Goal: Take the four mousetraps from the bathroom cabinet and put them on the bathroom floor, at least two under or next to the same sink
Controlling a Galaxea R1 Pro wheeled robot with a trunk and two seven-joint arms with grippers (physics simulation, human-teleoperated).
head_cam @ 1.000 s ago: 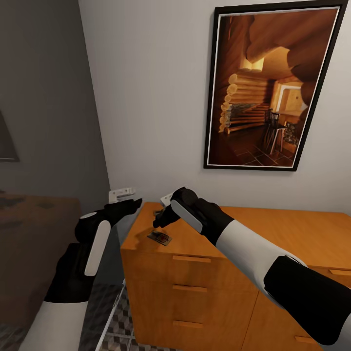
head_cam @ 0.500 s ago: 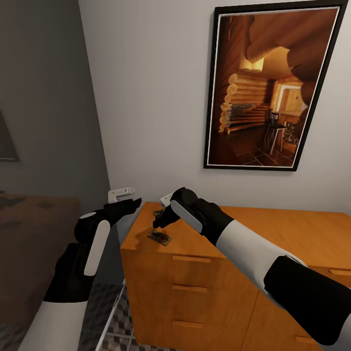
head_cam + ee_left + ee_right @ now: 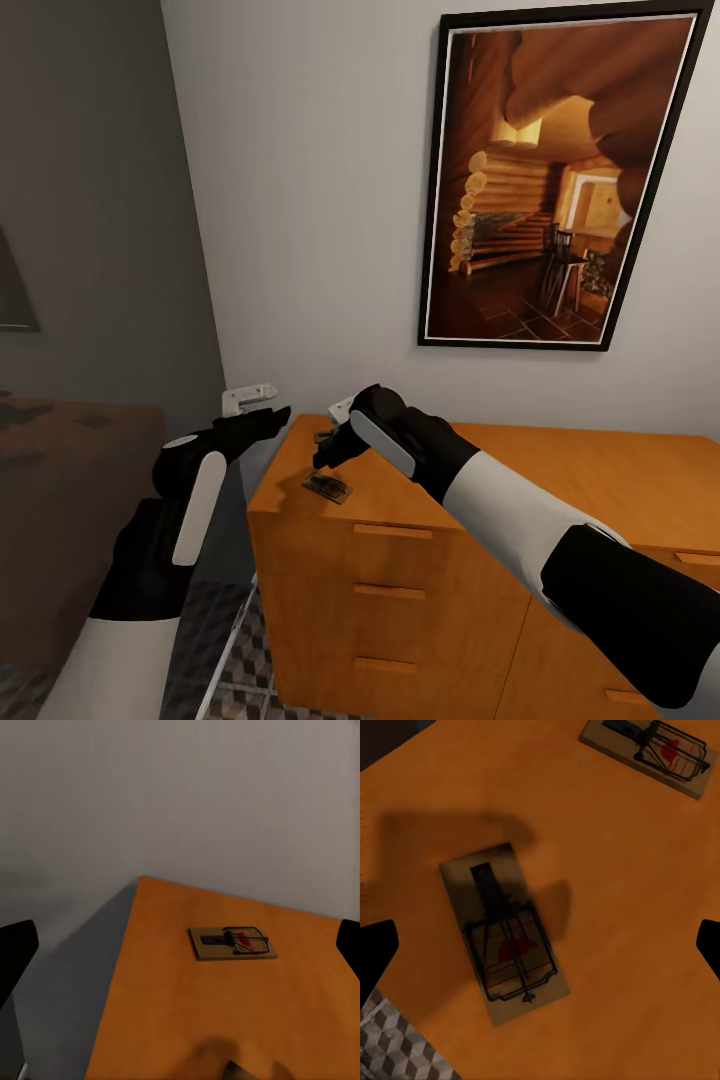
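The orange-brown cabinet (image 3: 560, 480) stands against the wall. Two mousetraps lie on its top near the left front corner. One mousetrap (image 3: 327, 488) lies in the open; the other mousetrap (image 3: 324, 436) is partly hidden behind my right gripper (image 3: 325, 458). That gripper hovers open just above them. In the right wrist view the near trap (image 3: 505, 934) lies between the spread fingertips (image 3: 375, 956) and the far trap (image 3: 649, 751) sits beyond. My left gripper (image 3: 268, 414) is open, beside the cabinet's left edge, facing a trap (image 3: 231, 943).
A framed log-cabin picture (image 3: 560, 180) hangs on the wall above the cabinet. A small white bracket (image 3: 248, 396) sticks out by my left gripper. Cube-patterned floor tiles (image 3: 225, 650) show below, left of the drawer fronts (image 3: 390, 600). A dark brown block (image 3: 60, 500) stands at left.
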